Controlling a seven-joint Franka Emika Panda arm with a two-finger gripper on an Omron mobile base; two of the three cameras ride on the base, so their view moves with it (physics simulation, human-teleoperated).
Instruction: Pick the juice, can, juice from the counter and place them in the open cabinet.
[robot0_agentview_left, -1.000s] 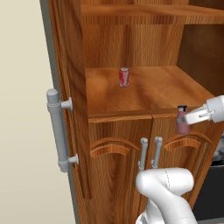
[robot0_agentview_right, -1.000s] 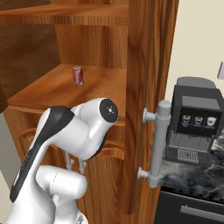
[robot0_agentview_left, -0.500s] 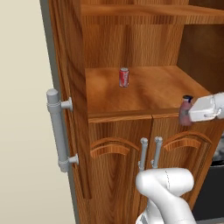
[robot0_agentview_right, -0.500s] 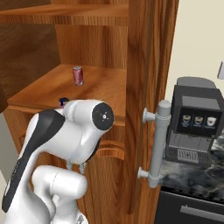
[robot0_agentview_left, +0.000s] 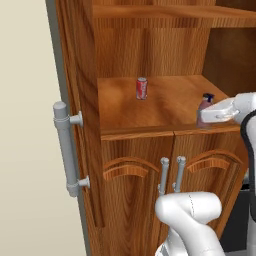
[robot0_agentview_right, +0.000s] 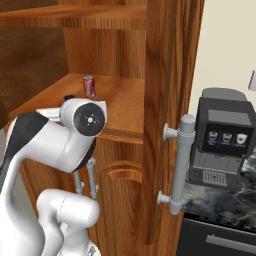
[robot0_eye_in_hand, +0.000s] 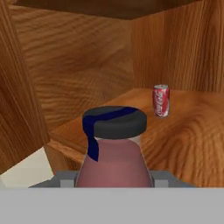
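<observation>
My hand (robot0_agentview_left: 209, 116) is clamped on a juice bottle (robot0_eye_in_hand: 114, 154): a rounded, smooth body full of dusky pink-maroon liquid, capped by a flat dark grey lid with a navy band running across it and down one side. In the hand view the bottle stands upright and close, its lower part cut off at the bottom edge, with my two grey finger pads (robot0_eye_in_hand: 65, 181) pressed against its sides. From the left base view its dark cap and a bit of pink body show above my white wrist, at the front right edge of the cabinet (robot0_agentview_left: 150, 65) shelf; whether its base touches the shelf I can't quite make out, since my hand covers it.

The cabinet is reddish-brown wood with a glossy, swirling grain, and its shelf board is flat and thick-edged. The can (robot0_agentview_left: 142, 88), a small red cylinder with a silver top, stands upright on that shelf, well behind the bottle and towards the cabinet's back wall. The open door carries a grey metal bar handle (robot0_agentview_left: 66, 148). Below the shelf are two arched door panels with slim grey handles.

My hand reaches roughly level towards the shelf, forearm rising steeply from below. Right of the cabinet, a grey coffee machine (robot0_agentview_right: 225, 137) sits on the marbled bench (robot0_agentview_right: 220, 205).
</observation>
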